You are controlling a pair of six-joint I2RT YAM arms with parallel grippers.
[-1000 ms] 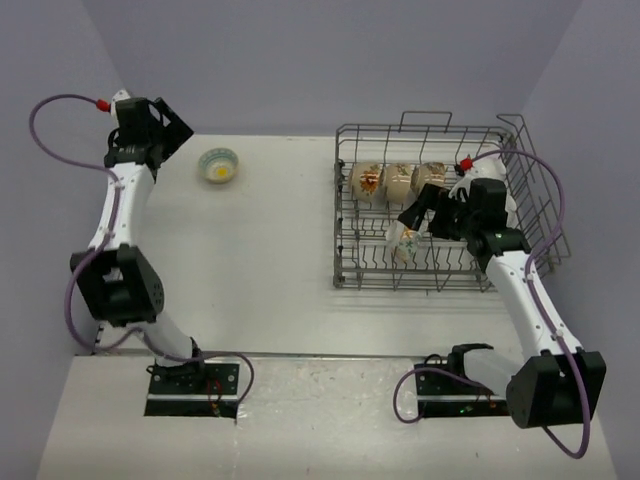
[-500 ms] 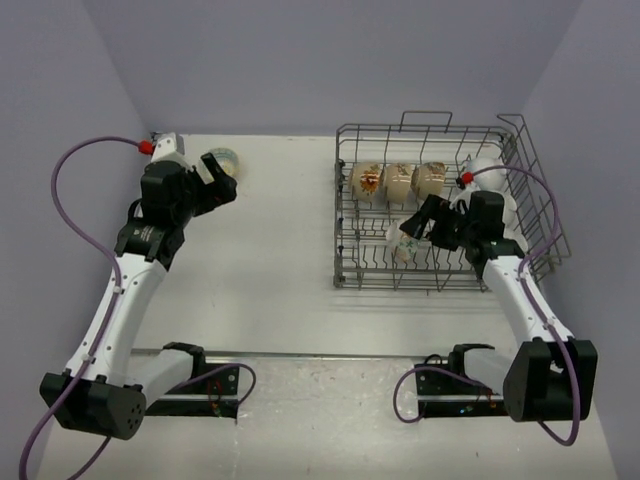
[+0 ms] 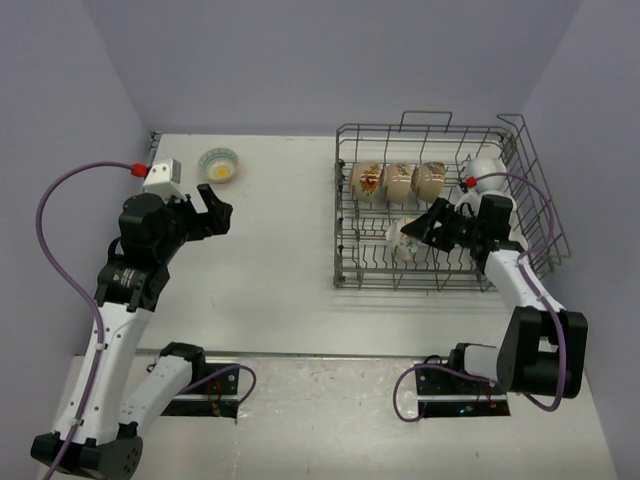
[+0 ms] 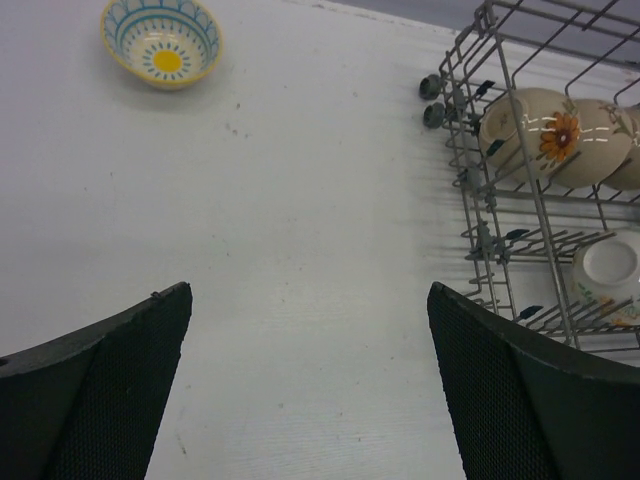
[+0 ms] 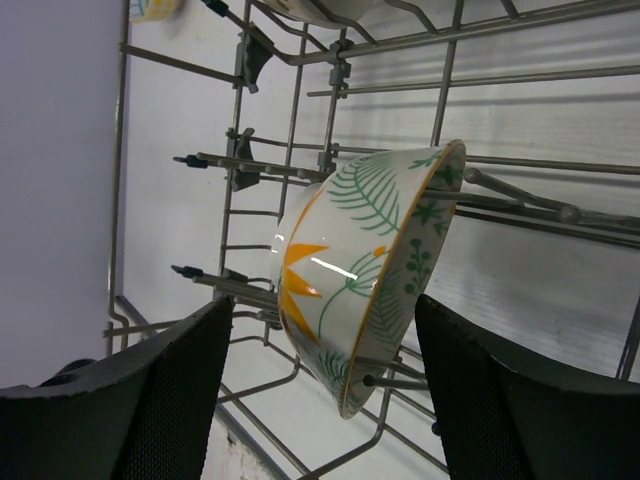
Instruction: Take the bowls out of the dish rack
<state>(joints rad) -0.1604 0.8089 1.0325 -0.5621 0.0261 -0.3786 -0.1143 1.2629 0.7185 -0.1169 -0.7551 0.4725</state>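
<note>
right gripper's fingers stood apart on either side of a leaf-patterned bowl tilted on edge among the dish rack's tines. three cream bowls lined its far row. left gripper gaped wide above the table, where a blue-rimmed bowl sat upright.

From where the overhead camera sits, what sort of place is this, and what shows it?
Probably a robotics lab test cell, not a home kitchen: a left arm and right arm bolted to a white table, plain walls boxing it in, and a wire dish rack holding bowls.
</note>
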